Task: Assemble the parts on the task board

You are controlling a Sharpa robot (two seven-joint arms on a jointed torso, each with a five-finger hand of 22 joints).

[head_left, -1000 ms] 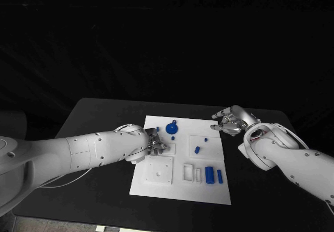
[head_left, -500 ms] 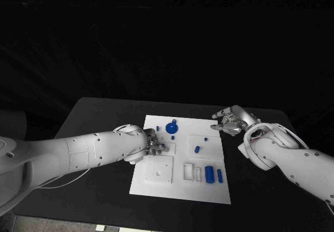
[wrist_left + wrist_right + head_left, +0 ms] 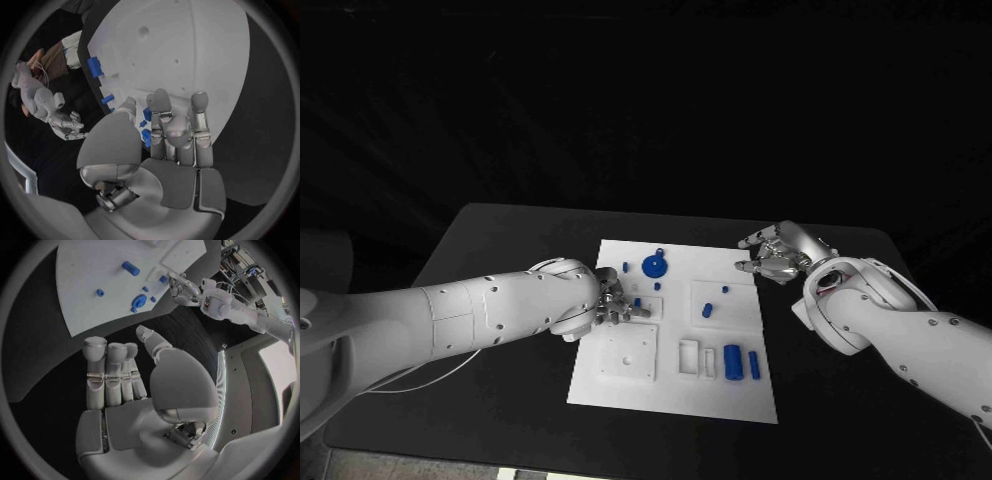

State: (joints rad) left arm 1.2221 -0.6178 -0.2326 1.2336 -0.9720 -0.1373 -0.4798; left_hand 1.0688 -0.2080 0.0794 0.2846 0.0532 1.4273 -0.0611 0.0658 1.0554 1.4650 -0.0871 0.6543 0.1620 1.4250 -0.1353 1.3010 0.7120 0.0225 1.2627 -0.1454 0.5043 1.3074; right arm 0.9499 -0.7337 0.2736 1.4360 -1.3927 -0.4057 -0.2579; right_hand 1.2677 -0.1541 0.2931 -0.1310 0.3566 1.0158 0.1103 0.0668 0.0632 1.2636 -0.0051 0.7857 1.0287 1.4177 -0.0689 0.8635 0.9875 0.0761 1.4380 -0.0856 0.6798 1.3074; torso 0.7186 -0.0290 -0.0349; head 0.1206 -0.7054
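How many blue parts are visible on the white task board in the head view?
About 8: a round part and a small peg at the far end, three small ones mid-board, two bars near the front, one by the left hand. Others may be hidden.

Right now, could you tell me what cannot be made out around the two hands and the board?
- Head view: the left hand covers part of the task board; any part under its fingers is hidden.
- Left wrist view: small blue parts sit beside the fingers; contact is unclear.
- Right hand: holds nothing; the black table beneath it is too dark to read.
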